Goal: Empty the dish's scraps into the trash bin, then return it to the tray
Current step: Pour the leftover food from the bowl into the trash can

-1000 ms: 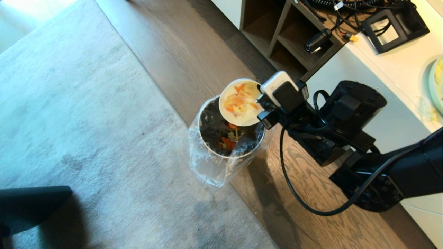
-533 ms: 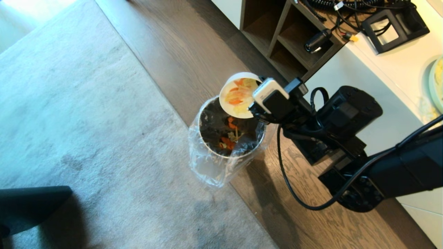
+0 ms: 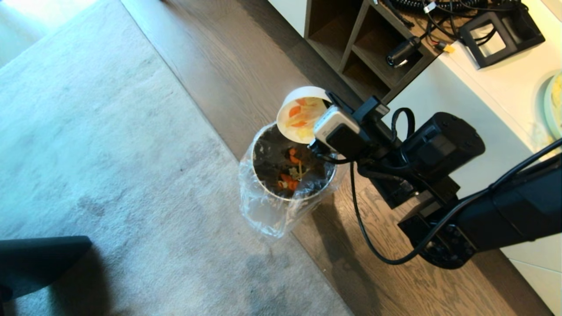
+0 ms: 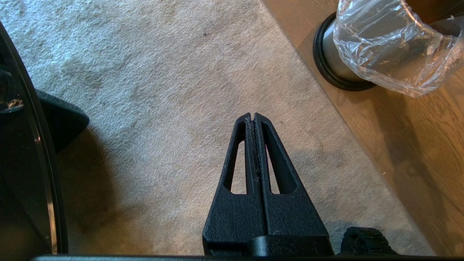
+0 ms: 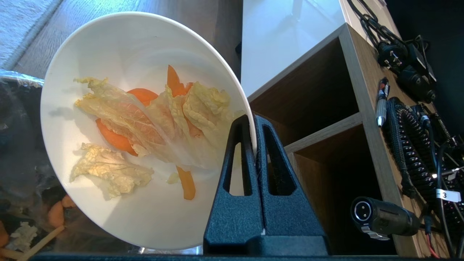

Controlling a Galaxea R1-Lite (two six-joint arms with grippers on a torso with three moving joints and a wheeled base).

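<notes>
The white dish (image 3: 295, 117) (image 5: 119, 217) hangs steeply tilted over the far edge of the trash bin (image 3: 263, 206), its mouth turned towards the bin. My right gripper (image 3: 324, 102) (image 5: 253, 121) is shut on the dish's rim. Orange and pale yellow scraps (image 5: 152, 119) cling to the inside of the dish, and more scraps (image 3: 290, 177) lie at the bottom of the bag-lined bin. My left gripper (image 4: 252, 116) is shut and empty, parked low over the carpet, with the bin's base (image 4: 331, 65) off to one side. The tray is out of view.
The bin stands on the wooden floor at the edge of a grey carpet (image 3: 109, 153). Behind it is a wooden shelf unit (image 3: 351, 48) (image 5: 326, 119) with cables and a small black cylinder. A white counter (image 3: 505, 74) runs along the right. A dark object (image 3: 39, 261) lies at lower left.
My right wrist has rolled and the dish has tipped further, from nearly facing up to steeply tilted. It has also risen a little towards the bin's far side. No scraps have slid out.
</notes>
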